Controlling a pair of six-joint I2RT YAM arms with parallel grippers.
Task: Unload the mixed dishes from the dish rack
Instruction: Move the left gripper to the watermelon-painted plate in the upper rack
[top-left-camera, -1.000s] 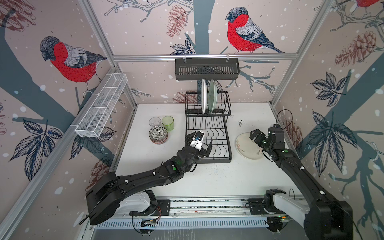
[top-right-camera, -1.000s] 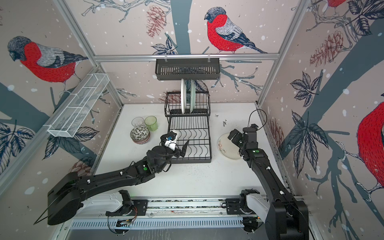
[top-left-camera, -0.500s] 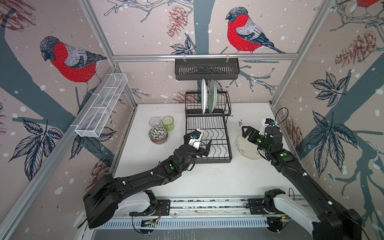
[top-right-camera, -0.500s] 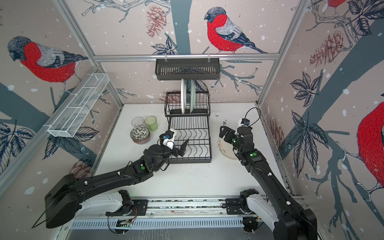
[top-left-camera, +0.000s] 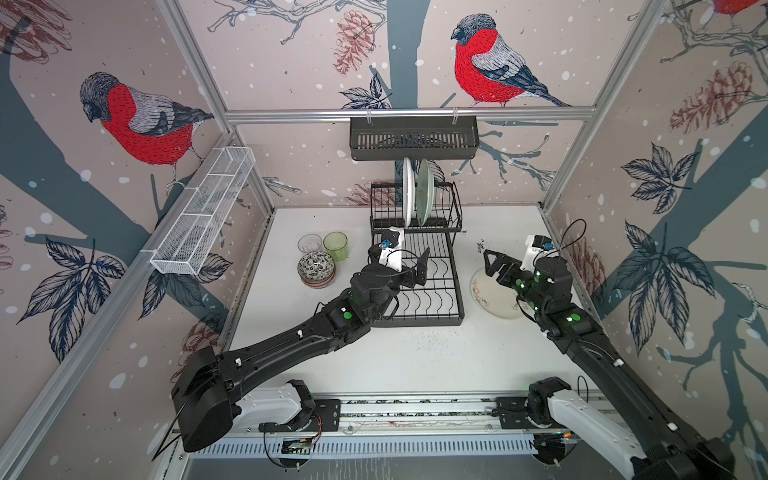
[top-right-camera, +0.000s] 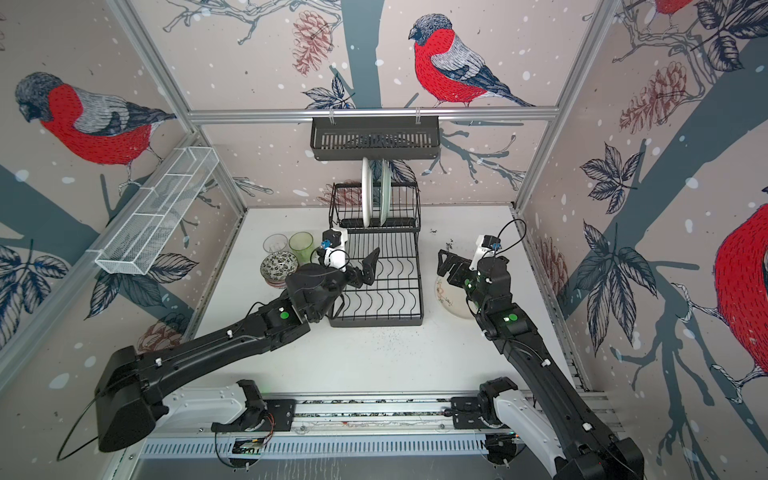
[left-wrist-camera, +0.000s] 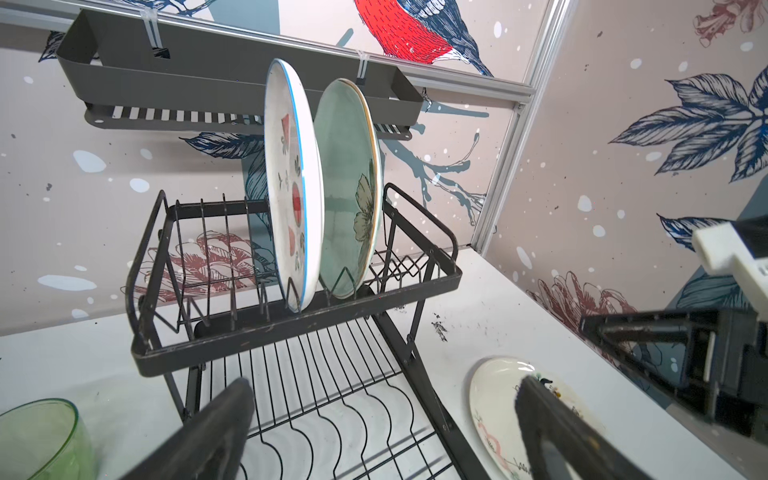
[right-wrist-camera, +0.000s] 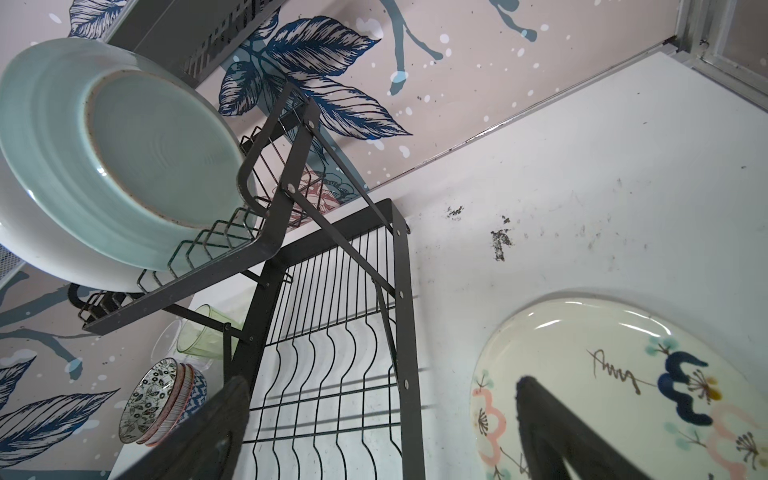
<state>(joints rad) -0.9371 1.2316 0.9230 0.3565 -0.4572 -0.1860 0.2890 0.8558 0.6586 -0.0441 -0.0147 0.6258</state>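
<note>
While my left gripper (left-wrist-camera: 384, 384) and right gripper (right-wrist-camera: 381, 382) gape empty, I've two left upright atop the black two-level wire dish rack (top-left-camera: 432, 320): white blue-rimmed plate (top-left-camera: 408, 195), pale green flowered plate (top-left-camera: 424, 193). Cream painted plate (top-left-camera: 494, 295) lies out toward the bench's right edge; stacked patterned bowls (top-left-camera: 316, 268), green ribbed glass (top-left-camera: 336, 246), clear glass (top-left-camera: 309, 243) toward its left.

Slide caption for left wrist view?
White plate and green flowered plate stand in the dish rack; cream plate lies beside it.
</note>
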